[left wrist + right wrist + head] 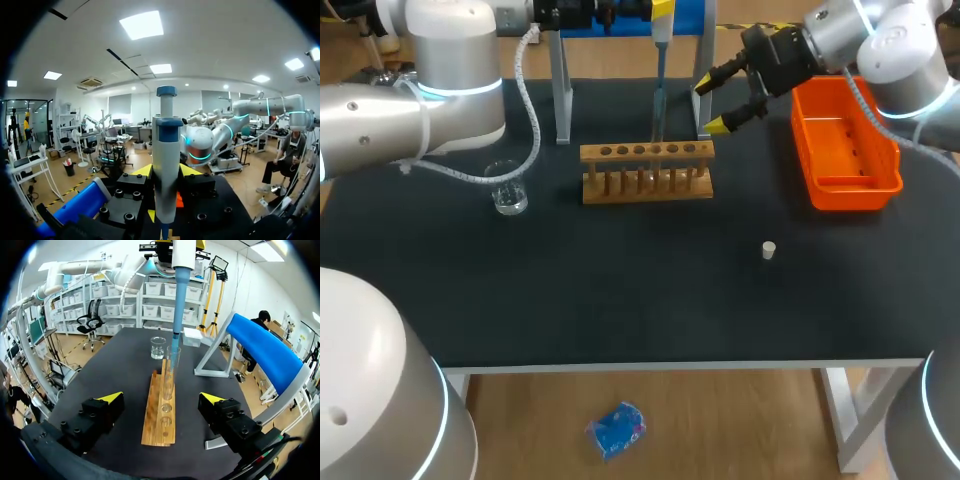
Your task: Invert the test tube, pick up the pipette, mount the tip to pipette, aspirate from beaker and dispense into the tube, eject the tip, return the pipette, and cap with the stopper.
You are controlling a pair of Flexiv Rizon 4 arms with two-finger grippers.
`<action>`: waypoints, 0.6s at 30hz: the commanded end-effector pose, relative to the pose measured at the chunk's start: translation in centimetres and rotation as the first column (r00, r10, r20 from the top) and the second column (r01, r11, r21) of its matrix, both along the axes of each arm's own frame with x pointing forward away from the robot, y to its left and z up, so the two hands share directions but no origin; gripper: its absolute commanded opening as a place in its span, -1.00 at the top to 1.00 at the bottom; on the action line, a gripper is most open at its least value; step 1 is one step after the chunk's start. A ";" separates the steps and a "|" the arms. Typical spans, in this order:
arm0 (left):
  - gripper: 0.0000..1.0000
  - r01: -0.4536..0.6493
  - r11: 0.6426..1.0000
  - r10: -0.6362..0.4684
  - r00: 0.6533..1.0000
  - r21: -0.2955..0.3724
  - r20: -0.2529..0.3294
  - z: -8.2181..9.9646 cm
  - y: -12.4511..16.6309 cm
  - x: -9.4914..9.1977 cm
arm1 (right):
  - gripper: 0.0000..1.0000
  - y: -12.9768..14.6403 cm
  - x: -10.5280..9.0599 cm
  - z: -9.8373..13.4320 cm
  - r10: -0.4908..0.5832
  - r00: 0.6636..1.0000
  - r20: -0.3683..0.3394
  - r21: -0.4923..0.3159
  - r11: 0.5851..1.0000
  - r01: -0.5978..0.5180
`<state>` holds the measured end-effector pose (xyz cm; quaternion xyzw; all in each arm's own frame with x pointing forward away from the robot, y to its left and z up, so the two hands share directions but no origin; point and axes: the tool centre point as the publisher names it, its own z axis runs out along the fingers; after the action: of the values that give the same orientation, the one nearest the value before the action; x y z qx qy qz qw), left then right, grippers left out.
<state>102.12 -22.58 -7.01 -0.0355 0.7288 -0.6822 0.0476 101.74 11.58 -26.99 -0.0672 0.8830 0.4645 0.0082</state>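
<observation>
Your left arm (380,125) comes in over the far left corner of the worktop (620,290). Your left jaws are pinching the pipette (166,150), which stands upright between them with its plunger end up.

The pipette hangs over the middle of the far edge. Its blue tip (177,305) points straight down to the mouth of the test tube (173,365). You cannot tell how far the tip goes in.

The tube stands upright in a middle hole of the wooden rack (647,172). The rack lies parallel to the far edge, just in front of the grey-legged, blue-topped stand (265,352). You cannot make out whether the tube holds any liquid.

The glass beaker (508,188) stands upright near the rack's left end, not touching it. It appears to hold a little clear liquid at the bottom.

Your right arm (890,45) reaches in from the far right corner. Your right jaws are spread wide and grip nothing. They hover by the rack's right end and look along its length toward the tube.

The orange bin (820,185) sits by the right edge toward the far corner, under that arm. You cannot make out anything inside it.

The small white stopper (769,249) lies alone on the worktop. It is right of the middle, well apart from both rack and bin, and closer to the near edge than the rack is.
</observation>
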 end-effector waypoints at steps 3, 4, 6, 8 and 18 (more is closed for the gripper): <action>1.00 0.002 1.000 -0.002 1.000 0.013 0.000 0.9 0.1 -0.2 | -1.00 0.0 0.0 0.0 0.001 1.000 0.000 -0.001 1.000 -0.001; 1.00 0.001 1.000 -0.001 1.000 0.014 0.001 1.0 0.1 -0.2 | -1.00 0.0 0.0 0.0 0.001 1.000 0.000 -0.001 1.000 -0.001; 1.00 0.000 1.000 0.000 1.000 0.014 0.003 1.2 0.1 -0.2 | -1.00 0.0 0.0 0.0 0.001 1.000 0.000 -0.001 1.000 -0.001; 1.00 -0.001 1.000 0.001 1.000 0.016 0.007 1.7 0.1 -0.3 | -1.00 0.0 0.0 0.0 0.001 1.000 0.000 -0.001 1.000 -0.001; 1.00 0.000 1.000 0.000 1.000 0.018 0.026 3.3 0.0 -0.3 | -1.00 0.0 0.0 0.0 0.001 1.000 0.000 -0.001 1.000 -0.001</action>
<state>101.92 -22.60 -4.11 -0.0257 0.7318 -0.6785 0.0584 101.75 11.57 -26.99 -0.0672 0.8830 0.4644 0.0081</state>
